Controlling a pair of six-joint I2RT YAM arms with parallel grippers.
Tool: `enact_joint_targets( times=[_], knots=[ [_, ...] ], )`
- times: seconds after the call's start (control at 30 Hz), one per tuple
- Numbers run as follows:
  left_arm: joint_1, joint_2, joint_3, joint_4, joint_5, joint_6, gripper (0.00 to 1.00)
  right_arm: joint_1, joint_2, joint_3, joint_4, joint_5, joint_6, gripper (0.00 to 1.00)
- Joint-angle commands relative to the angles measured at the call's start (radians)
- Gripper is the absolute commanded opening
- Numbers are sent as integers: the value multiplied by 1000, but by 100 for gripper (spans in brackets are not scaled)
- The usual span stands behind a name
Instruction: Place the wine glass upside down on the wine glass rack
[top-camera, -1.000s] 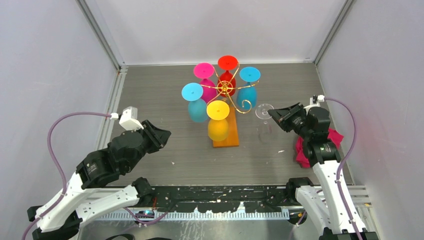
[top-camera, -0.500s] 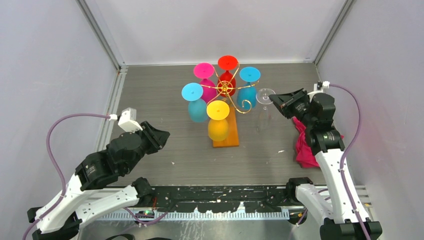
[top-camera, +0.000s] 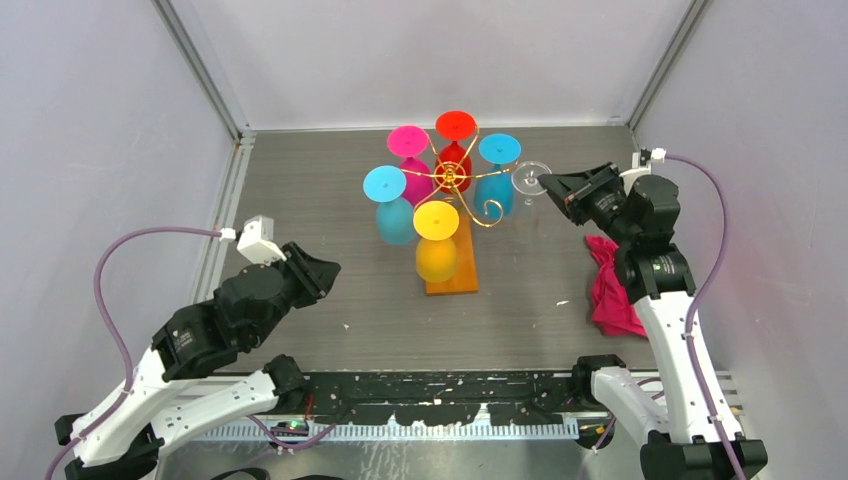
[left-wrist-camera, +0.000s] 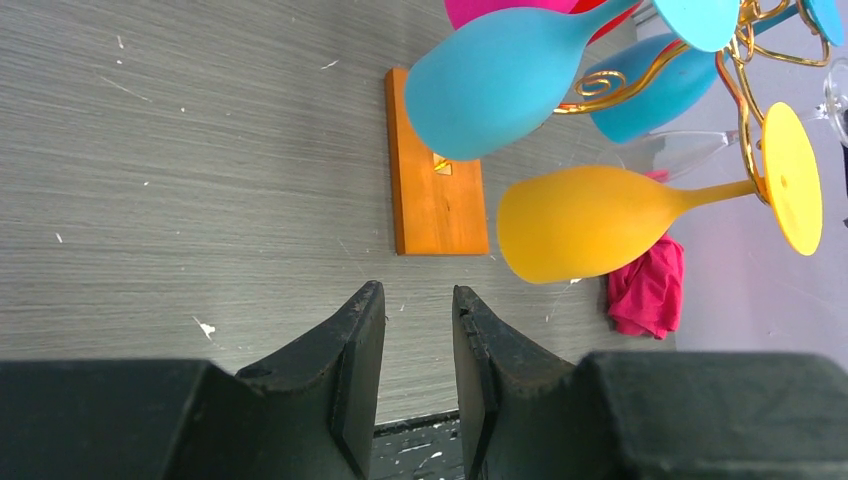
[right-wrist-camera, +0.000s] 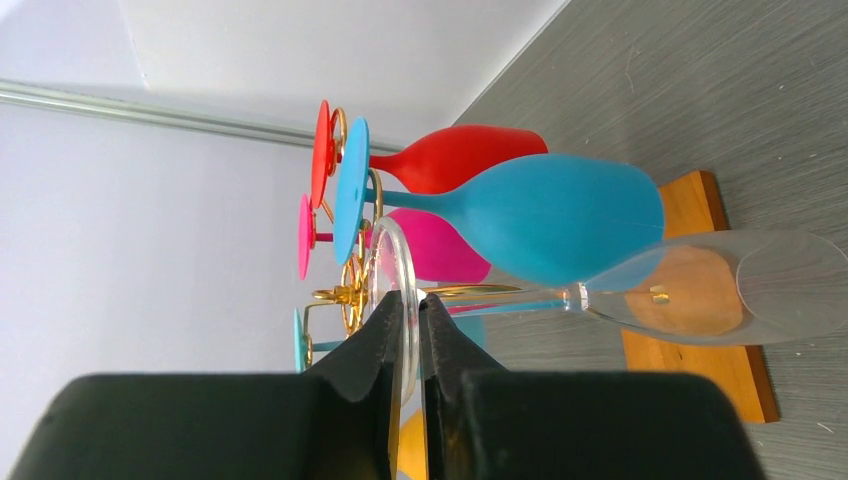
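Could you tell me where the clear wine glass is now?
Top view: the clear wine glass hangs upside down right of the rack, beside a blue glass, foot in the right gripper.

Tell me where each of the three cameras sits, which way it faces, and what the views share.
Top external: above and behind the arm bases, looking down on the table; both arms show, with left gripper and right gripper.
Left wrist: on the left arm, facing across the tabletop at the wine glass rack; its open fingers show below.
Right wrist: on the right arm, facing the rack; its fingers pinch the foot of the clear wine glass.
Shared: all three show the rack.
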Motion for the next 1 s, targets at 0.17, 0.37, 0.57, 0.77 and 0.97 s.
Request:
enact_joint_targets(
  times=[0.17, 0.37, 0.57, 0.77, 0.97],
  knots=[
    [-6, 24, -8, 72, -16, 16, 32, 29, 18, 71, 79, -38, 21, 1],
    [-6, 39, -7, 82, -8, 16, 33, 55, 30, 84, 82, -40, 18, 1],
    [-6, 46, -5, 87, -5, 18, 33, 88, 38, 93, 84, -39, 14, 1],
    [-6, 54, -3, 91, 2, 19, 32, 132, 48, 97, 88, -22, 11, 1],
    [-5, 53, -1, 92, 7, 18, 32, 186, 55, 104, 88, 2, 5, 1]
  ],
)
